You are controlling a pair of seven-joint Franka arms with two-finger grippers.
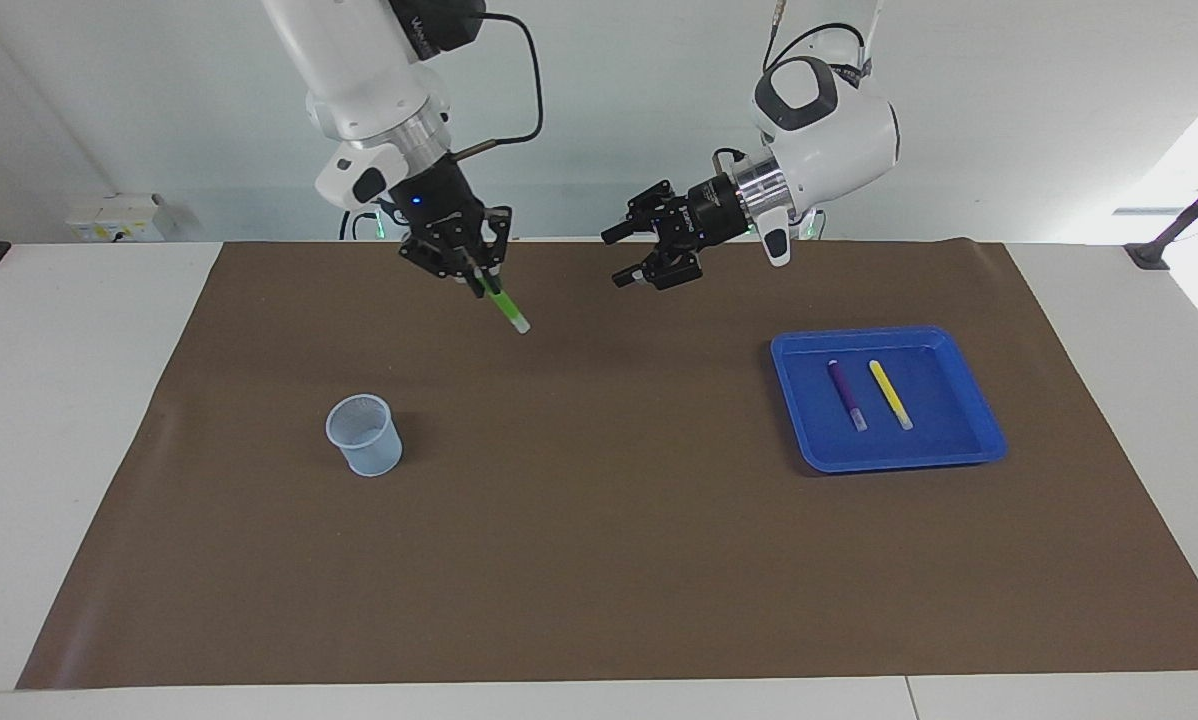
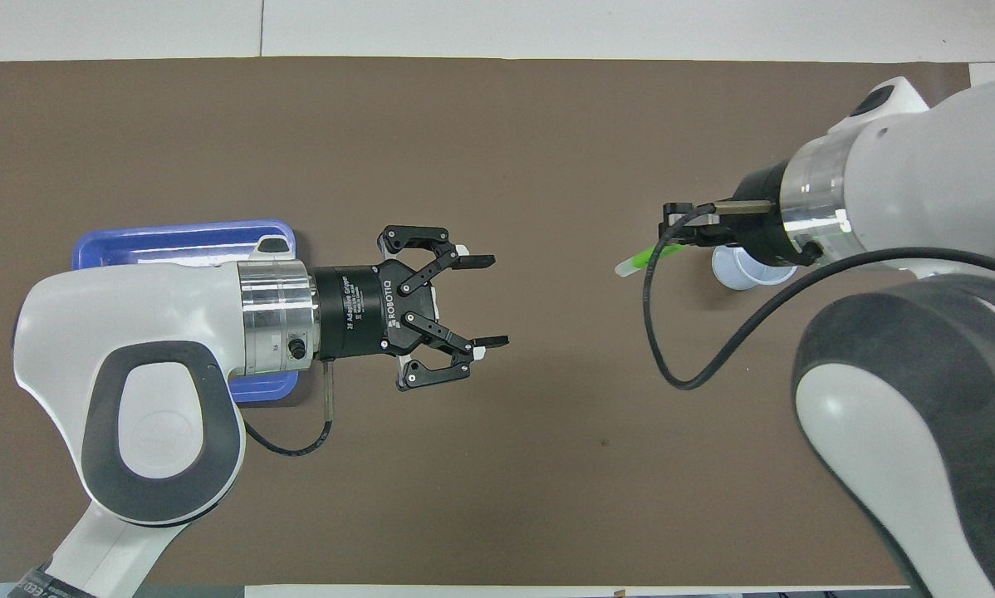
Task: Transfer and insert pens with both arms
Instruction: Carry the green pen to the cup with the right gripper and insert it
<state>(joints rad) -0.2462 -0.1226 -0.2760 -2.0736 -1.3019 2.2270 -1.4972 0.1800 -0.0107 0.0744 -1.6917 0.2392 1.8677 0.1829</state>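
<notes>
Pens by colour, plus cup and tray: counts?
green pen: 1, in the right gripper
purple pen: 1, in the tray
yellow pen: 1, in the tray
cup: 1
tray: 1
Total: 5

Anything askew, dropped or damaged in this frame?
Nothing stands out. The right gripper holds the green pen in the air, the open left gripper is empty, the purple pen and yellow pen lie in the blue tray, and the cup stands upright.
</notes>
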